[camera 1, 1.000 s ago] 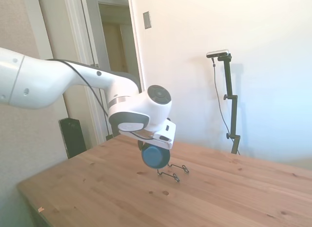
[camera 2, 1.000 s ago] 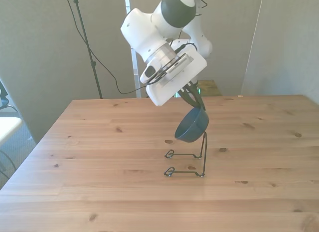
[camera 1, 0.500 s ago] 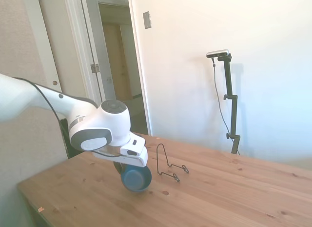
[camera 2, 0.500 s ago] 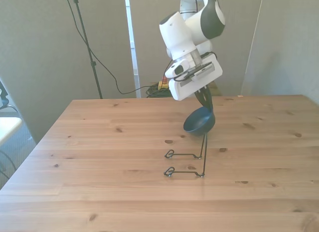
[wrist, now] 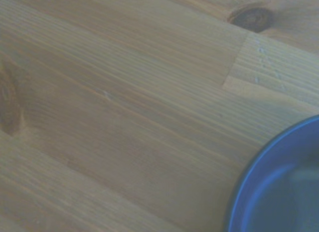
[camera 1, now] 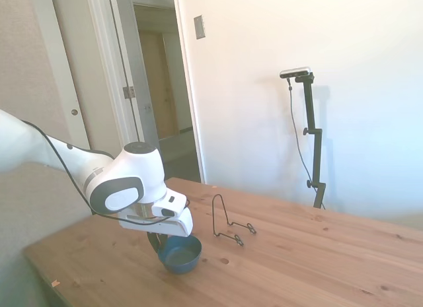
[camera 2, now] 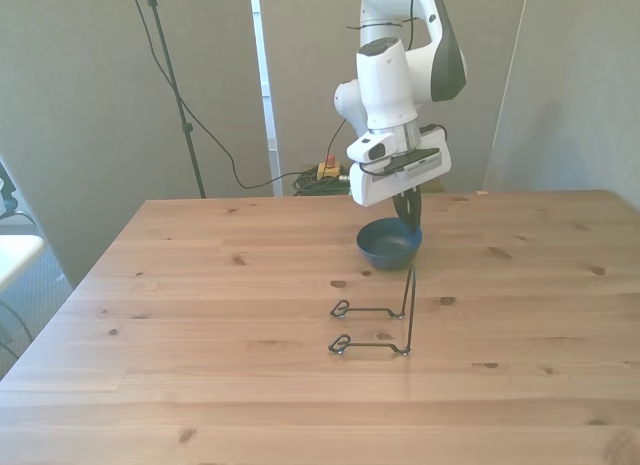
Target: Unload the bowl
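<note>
Resting upright on the wooden table (camera 2: 200, 315), the small glossy blue bowl (camera 2: 389, 247) sits beside the thin black wire rack (camera 2: 378, 320), nearer the far edge. The tool (camera 2: 407, 213) grips its rim; nothing lies inside it.

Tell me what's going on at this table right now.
A white Franka arm is unloading a small blue bowl from a thin black wire rack. The gripper holds the bowl by its rim, upright, low over or on the wooden table; contact can't be confirmed. The bowl sits clear of the rack, which stands empty nearby. The wrist view shows the bowl's rim close above the wood grain. The bowl has not been released.
</note>
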`<state>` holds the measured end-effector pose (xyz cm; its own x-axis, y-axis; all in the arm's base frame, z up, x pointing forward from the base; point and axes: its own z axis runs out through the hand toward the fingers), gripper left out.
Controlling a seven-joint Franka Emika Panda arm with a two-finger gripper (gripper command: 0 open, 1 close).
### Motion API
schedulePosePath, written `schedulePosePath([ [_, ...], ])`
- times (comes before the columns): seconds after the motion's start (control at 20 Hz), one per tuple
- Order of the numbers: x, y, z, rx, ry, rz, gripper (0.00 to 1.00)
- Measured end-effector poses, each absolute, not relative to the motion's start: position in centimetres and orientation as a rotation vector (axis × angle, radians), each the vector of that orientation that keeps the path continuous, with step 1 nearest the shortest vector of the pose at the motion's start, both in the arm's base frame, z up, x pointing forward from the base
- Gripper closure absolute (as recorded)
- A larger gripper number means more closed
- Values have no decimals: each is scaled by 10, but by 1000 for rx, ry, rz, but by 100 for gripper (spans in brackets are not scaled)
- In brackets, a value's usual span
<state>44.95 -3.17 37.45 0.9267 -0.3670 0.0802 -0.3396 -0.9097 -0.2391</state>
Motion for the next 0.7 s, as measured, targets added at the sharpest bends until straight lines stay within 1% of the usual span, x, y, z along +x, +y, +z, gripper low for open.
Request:
schedulePosePath([
  [0.4, 471, -28, 362, -2866, 545, -128, 0],
  [0.5, 476, -28, 363, -2865, 542, -117, 0],
  [0.7, 484, -29, 373, -2857, 553, -132, 0],
])
